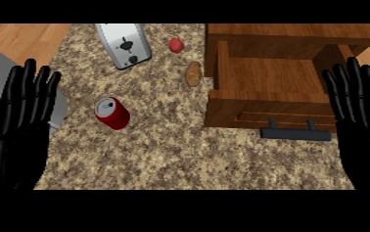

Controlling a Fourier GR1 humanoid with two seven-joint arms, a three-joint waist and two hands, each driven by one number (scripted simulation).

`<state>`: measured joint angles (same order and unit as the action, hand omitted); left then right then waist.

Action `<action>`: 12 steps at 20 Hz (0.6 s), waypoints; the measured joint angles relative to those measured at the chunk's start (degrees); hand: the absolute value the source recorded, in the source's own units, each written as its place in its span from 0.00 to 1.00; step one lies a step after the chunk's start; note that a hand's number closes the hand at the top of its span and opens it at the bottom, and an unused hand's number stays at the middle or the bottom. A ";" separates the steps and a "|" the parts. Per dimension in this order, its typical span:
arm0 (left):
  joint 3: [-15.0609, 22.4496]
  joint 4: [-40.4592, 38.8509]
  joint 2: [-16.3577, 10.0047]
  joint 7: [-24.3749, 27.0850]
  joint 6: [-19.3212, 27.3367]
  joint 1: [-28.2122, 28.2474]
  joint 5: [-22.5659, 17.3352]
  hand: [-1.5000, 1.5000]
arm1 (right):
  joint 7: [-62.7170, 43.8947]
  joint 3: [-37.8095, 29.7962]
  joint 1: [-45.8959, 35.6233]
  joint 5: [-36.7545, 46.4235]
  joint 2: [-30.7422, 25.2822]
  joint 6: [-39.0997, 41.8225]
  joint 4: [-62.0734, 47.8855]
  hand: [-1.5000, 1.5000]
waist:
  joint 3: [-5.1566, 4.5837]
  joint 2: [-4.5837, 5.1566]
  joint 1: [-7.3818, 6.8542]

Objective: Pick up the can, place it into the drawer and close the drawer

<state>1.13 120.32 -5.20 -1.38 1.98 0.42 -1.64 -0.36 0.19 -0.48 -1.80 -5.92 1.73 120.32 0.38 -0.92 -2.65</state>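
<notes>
A red can (113,113) with a silver top lies on the speckled counter (159,152), left of centre. To its right stands a wooden drawer (267,74), pulled open, with a dark handle (295,133) on its front. Nothing shows inside the drawer. My left hand (25,108) rests at the left edge, fingers straight and up, a short way left of the can. At the right edge my right hand (352,108) rests likewise, fingers up, over the drawer's right side. Neither hand holds anything.
A silver toaster (124,45) lies at the back left of the counter. A small red fruit (175,45) and a brown potato (193,74) sit between the toaster and the drawer. Wooden floor (29,40) shows beyond the counter's left edge.
</notes>
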 measured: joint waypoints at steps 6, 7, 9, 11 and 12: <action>-1.62 -1.88 -3.42 2.24 -7.44 -3.18 -6.71 0.00 | -0.02 -0.26 -0.28 1.24 0.30 -0.86 1.38 0.00 | -0.32 0.72 2.31; -1.41 -3.31 -4.17 0.30 -7.79 -2.68 -6.53 0.00 | -1.81 -0.31 0.46 1.55 0.57 -1.50 0.37 0.00 | -0.35 0.92 2.53; -0.72 -5.24 -4.97 -3.72 -7.78 -2.15 -6.00 0.00 | -5.60 -0.71 1.91 2.01 0.65 -2.54 -0.52 0.00 | -0.34 1.04 2.91; -0.98 -5.27 -6.26 -8.07 -8.34 -1.99 -6.99 0.00 | -8.37 -1.60 3.49 1.39 0.17 -2.55 -0.17 0.00 | -0.34 0.99 2.95; -1.38 -6.31 -6.79 -9.40 -8.53 -2.71 -7.22 0.00 | -10.02 -1.67 3.99 1.44 -0.01 -2.68 0.42 0.00 | -0.34 0.97 3.02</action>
<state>-0.25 114.01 -11.99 -10.78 -6.55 -2.29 -8.87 -10.38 -1.49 3.51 -0.36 -5.93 -0.95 120.74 0.03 0.05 0.37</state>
